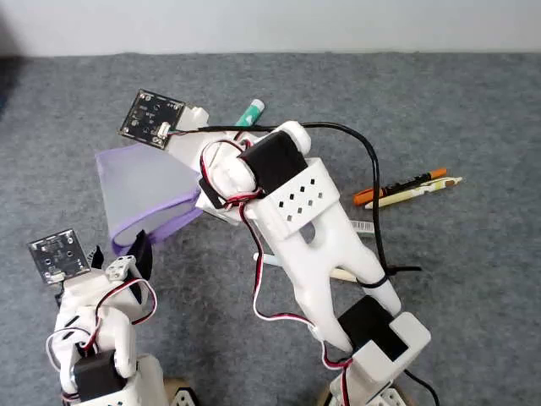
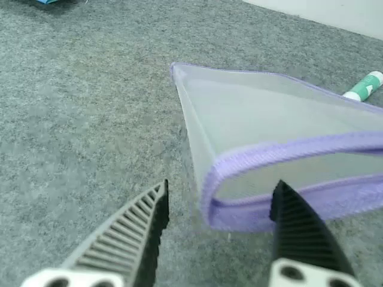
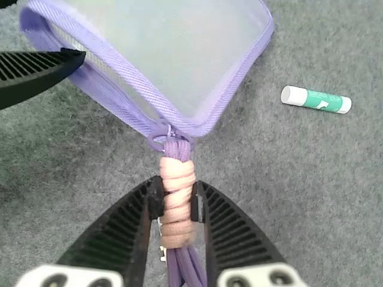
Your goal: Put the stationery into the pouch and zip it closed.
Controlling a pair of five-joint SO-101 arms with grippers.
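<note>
Lilac pouch (image 3: 173, 54): right gripper (image 3: 176, 190) pinches its zipper cord (image 3: 177, 170), left gripper (image 2: 221, 192) gapes wide at the opposite end.

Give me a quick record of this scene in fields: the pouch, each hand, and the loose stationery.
pouch: purple, held up by its zipper cord, mouth open
right hand: shut on the zipper pull cord
left hand: open, one finger either side of the pouch's open end
glue stick: on the carpet, outside the pouch
orange pen, cream pen: side by side, apart from the pouch
</note>
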